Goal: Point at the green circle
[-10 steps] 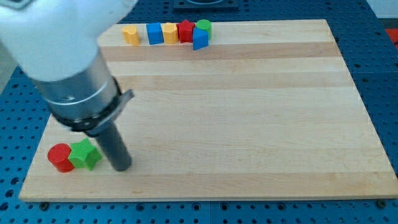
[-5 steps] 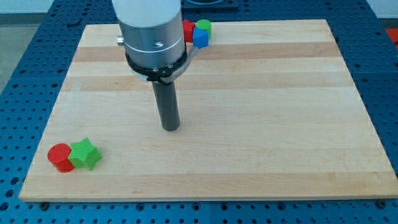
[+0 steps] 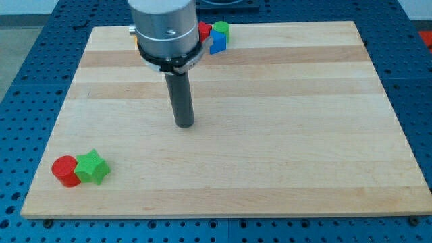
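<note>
While arm hides top blocks, my tip point(image 3: 185, 124) bare, well below green circle point(image 3: 221, 28).

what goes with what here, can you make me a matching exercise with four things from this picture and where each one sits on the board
Things:
1. green circle
2. red circle
3. green star
4. my tip

Places:
a. on bare wood left of the board's middle, touching no block
b. bottom left corner, leftmost of a touching pair
c. top edge, right end of the block cluster
d. bottom left, against the right side of a red block

Pairs: 1-c, 2-b, 3-d, 4-a
</note>
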`<state>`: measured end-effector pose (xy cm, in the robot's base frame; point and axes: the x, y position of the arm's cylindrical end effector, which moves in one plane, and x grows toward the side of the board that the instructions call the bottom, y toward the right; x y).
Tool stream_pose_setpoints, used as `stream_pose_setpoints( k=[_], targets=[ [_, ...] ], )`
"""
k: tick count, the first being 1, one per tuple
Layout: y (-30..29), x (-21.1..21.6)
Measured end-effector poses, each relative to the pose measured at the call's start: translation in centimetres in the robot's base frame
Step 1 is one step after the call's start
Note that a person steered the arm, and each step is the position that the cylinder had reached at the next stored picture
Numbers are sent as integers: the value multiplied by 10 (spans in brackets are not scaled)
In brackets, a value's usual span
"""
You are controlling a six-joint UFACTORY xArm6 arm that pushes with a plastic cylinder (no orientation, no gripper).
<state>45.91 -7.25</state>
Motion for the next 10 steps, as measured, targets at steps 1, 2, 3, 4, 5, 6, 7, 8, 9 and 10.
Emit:
stream_pose_setpoints(
  k=[1, 2, 3, 4, 5, 6, 7, 8, 9, 10],
  targets=[
    [-2, -31],
    [-7, -66],
    [-3, -87],
    [37, -93],
    [79, -114],
    [125, -160],
    [169, -203],
    [173, -234],
    [145, -263],
    [126, -266]
  ],
)
